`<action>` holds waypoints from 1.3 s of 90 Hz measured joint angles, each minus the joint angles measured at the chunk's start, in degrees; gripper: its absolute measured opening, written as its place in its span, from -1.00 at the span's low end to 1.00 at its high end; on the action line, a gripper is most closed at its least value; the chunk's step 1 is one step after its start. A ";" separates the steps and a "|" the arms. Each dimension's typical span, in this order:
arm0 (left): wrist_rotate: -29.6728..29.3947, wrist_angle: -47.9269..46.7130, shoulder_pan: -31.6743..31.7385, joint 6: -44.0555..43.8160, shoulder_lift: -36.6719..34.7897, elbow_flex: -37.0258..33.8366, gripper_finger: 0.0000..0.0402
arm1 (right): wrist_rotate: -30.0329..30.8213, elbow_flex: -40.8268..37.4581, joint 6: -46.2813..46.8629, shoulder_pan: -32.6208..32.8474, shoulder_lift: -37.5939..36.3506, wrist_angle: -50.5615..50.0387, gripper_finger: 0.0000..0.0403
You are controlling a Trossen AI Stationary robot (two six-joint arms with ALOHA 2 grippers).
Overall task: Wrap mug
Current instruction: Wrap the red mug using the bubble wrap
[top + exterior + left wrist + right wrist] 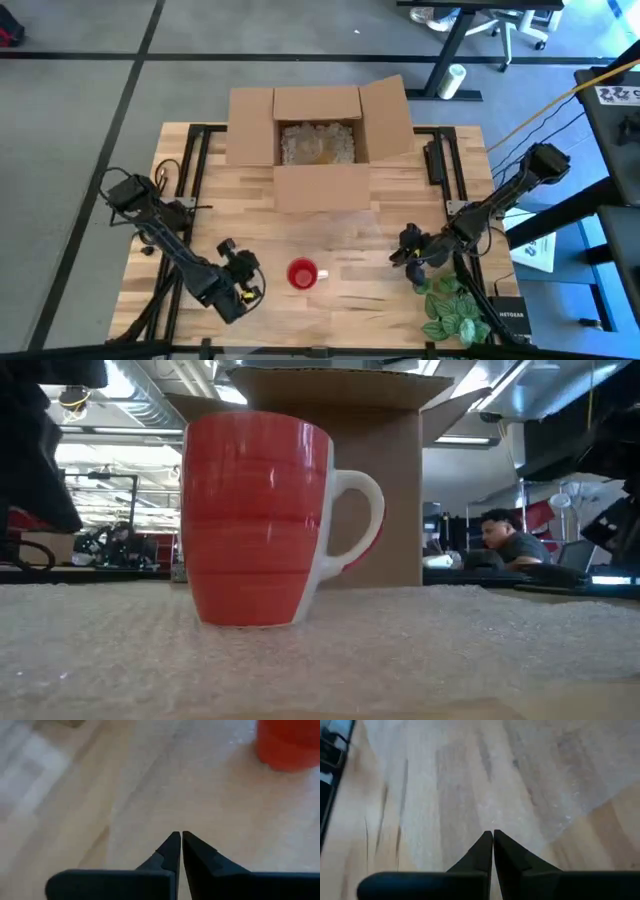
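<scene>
Left end effector (243, 272) hovers low over the worktop (200, 200) near its front edge, just to the left of the red mug (303, 274), with its two dark fingers (170, 851) drawn together so only a hairline gap shows between the tips in the left wrist view. Nothing is held in it. Right end effector (408, 250) sits on the other side of the mug, toward the right part of the front edge, and its fingers (484, 847) are likewise pressed together with nothing between them.

The red mug (258, 520) stands upright on a clear sheet of bubble wrap (450, 650) spread over the wooden surface, its white handle (362, 520) pointing toward the right end effector. The mug is bare, with the sheet flat under it. In the right wrist view the edge of the bubble wrap (530, 785) runs across the wood just ahead of the fingertips.

An open cardboard box (318, 140) with its flaps spread sits at the rear middle of the worktop, holding pale packing material (318, 143). A leafy green plant (455, 310) lies at the front right corner. In the low view a person (510, 540) is seated in the room beyond.
</scene>
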 joint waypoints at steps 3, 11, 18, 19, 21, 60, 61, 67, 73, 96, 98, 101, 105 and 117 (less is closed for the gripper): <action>-0.17 0.56 0.00 -0.90 -0.58 -1.11 -1.00 | 0.51 -0.35 0.02 0.00 -1.15 -0.01 -1.00; -1.46 5.64 -0.74 -3.69 -3.78 -5.97 -1.00 | 0.59 -0.77 -0.02 -0.04 -3.53 -0.20 -1.00; -3.85 13.06 -2.40 -3.96 -7.71 -11.24 -1.00 | 0.59 -0.79 0.00 -0.04 -5.33 -0.02 -1.00; -4.17 14.11 -2.65 -3.92 -8.26 -12.00 -1.00 | 0.60 -0.79 0.00 -0.04 -5.60 -0.05 -1.00; -4.74 16.38 -3.20 -3.73 -9.49 -13.60 -1.00 | 0.61 -0.79 0.00 -0.04 -6.08 -0.14 -1.00; -6.20 41.62 -16.12 9.21 -23.95 -34.18 -1.00 | 2.57 -0.81 0.08 -0.04 -7.83 9.16 -1.00; -6.22 41.37 -16.37 9.20 -24.15 -34.18 -1.00 | 2.84 -0.81 0.09 -0.04 -7.82 9.47 -1.00; -6.08 39.64 -17.86 9.33 -25.36 -34.15 -1.00 | 4.39 -0.81 0.07 -0.04 -7.81 11.22 -1.00; -4.58 37.59 -18.84 8.30 -26.60 -34.15 -1.00 | 5.48 -0.81 0.09 -0.04 -7.81 12.30 -1.00; 4.09 29.10 -19.53 -1.77 -28.36 -34.13 -0.94 | 8.33 -0.81 1.62 -0.04 -7.81 12.72 -1.00; 4.06 29.14 -19.52 -1.72 -28.36 -34.13 -0.92 | 8.46 -0.81 1.64 -0.04 -7.81 12.72 -1.00; 4.06 29.07 -19.51 -1.32 -28.38 -34.13 -0.89 | 8.48 -0.81 1.71 -0.04 -7.81 12.76 -1.00; 4.09 28.83 -19.46 -0.95 -28.38 -34.13 -0.85 | 8.48 -0.81 1.77 -0.04 -7.81 13.09 -1.00; 4.09 28.36 -18.96 -0.94 -28.38 -34.13 -0.70 | 8.48 -0.81 1.79 -0.04 -7.78 13.56 -1.00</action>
